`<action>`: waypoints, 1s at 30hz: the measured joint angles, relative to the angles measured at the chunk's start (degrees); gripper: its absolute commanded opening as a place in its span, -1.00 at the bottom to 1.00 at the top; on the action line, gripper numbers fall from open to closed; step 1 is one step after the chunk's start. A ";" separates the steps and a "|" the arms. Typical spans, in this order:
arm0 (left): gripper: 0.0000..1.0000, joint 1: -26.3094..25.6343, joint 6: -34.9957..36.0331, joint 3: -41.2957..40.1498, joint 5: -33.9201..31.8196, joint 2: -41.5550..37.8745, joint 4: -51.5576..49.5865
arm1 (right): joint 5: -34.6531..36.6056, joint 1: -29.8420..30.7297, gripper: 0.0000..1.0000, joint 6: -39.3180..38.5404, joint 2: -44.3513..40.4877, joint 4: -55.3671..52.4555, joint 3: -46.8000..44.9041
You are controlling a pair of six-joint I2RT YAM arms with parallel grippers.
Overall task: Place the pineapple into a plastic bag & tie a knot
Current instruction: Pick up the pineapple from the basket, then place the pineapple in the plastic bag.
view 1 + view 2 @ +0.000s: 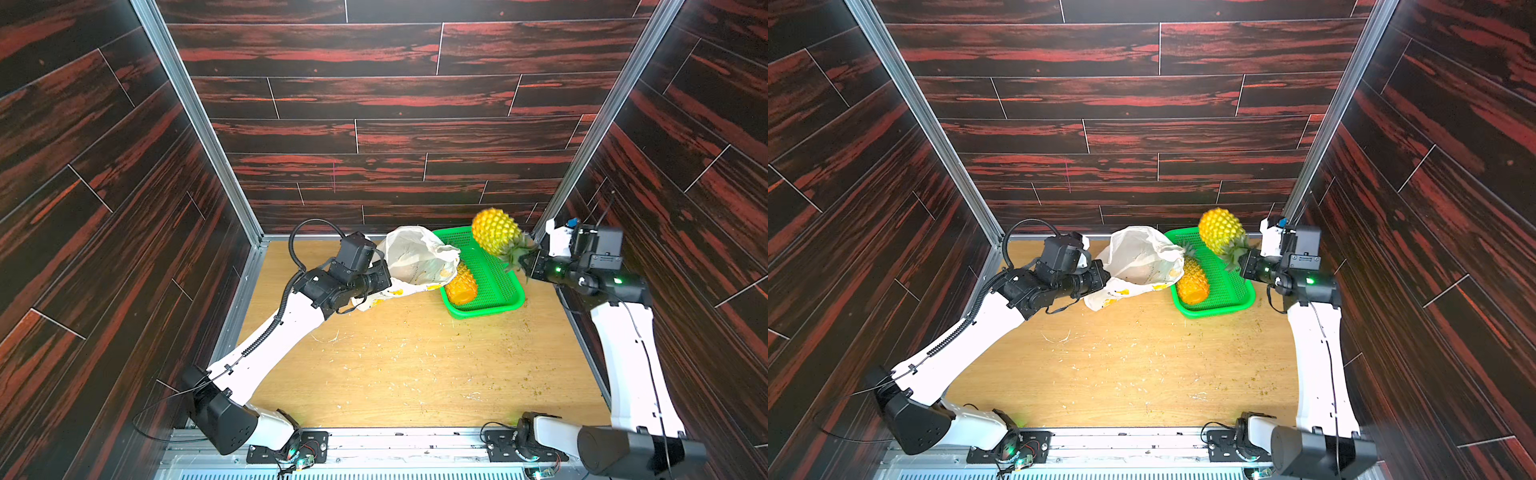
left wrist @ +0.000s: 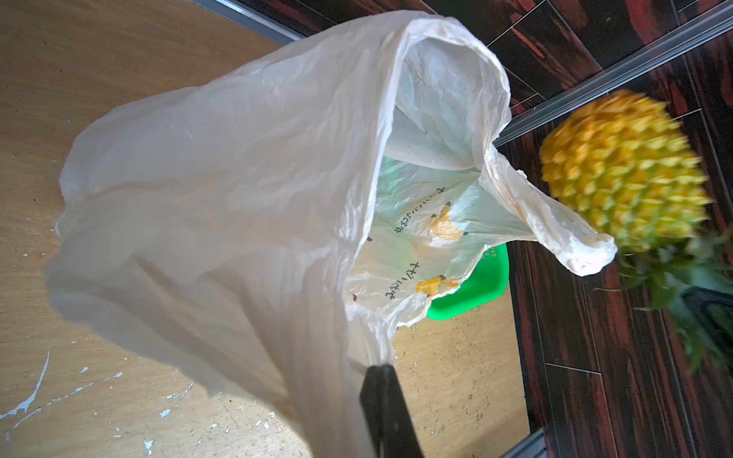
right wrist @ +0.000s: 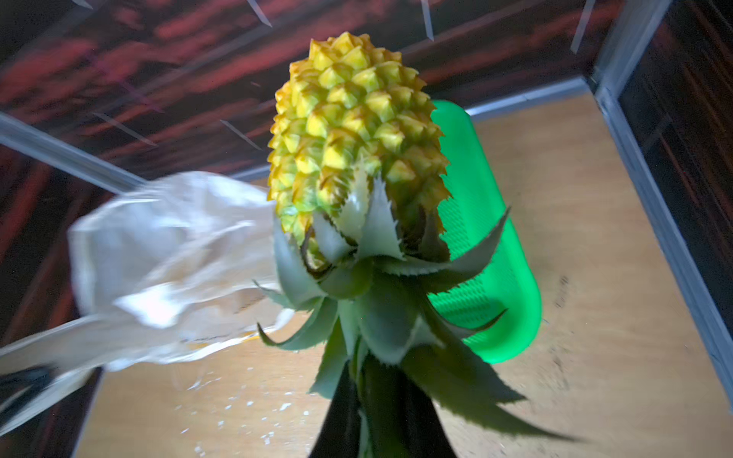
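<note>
Pineapple [image 1: 494, 230] held aloft at about 1 o'clock of the tabletop [image 1: 415, 365], over the far end of the green mesh basket [image 1: 486, 309] and apart from it. Both top views show it clear of the plastic bag [image 1: 415, 257], which stands at 12 o'clock. The right fingers [image 3: 412, 428] are pressed onto the leafy crown and pinch only the leaves, so the yellow body projects freely beyond them. In a top view the fruit's [image 1: 1221, 230] long axis runs from the crown at 5 o'clock to the butt at 11 o'clock, so the butt end leads. The bag's mouth lies at roughly 9 o'clock from the fruit, near but not touching, and gapes toward it. This offset is judged to be the relation on which the coming insertion turns. The left fingers [image 2: 384, 412] are closed on a gathered part of the bag's rim and hold the mouth raised off the tabletop, while 1 handle loop [image 2: 555, 222] hangs loose toward the fruit. The right arm, the nearer of the 2 to the fruit, rises from the 5 o'clock corner with its wrist pointing toward 9 o'clock. The left arm stretches from the 7 o'clock corner toward 1 o'clock. A 2nd pineapple [image 1: 461, 286] lies on its side in the basket, just beside the bag. No knot is tied.
</note>
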 measured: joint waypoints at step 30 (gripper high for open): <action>-1.00 0.00 1.03 0.00 0.33 0.00 0.02 | 10.60 32.65 -1.00 -16.35 8.48 -20.48 14.99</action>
